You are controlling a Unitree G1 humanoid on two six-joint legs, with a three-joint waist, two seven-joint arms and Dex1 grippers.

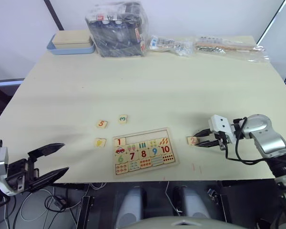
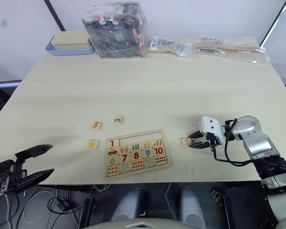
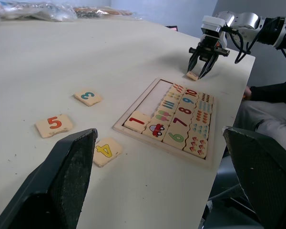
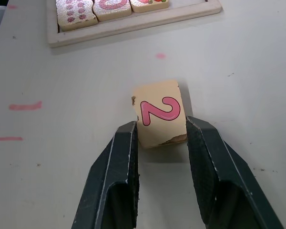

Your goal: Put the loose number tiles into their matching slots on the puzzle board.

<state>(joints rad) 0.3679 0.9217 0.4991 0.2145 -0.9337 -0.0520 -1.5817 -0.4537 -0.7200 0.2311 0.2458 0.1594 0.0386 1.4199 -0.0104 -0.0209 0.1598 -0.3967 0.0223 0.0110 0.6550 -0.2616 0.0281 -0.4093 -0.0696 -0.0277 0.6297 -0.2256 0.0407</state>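
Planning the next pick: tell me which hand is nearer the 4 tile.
Left. The left hand hangs off the table's near edge, close to the 4 tile; the right hand is to the right of the board, straddling the 2 tile.

You have a pale cream desk [image 1: 148, 90] in front of a plain white wall [image 1: 190, 16]. Dark slanted bars cross that wall near both far corners. Under the near edge, cables [image 1: 52, 202] lie on what looks like a dark floor. Light falls evenly, with soft shadows.
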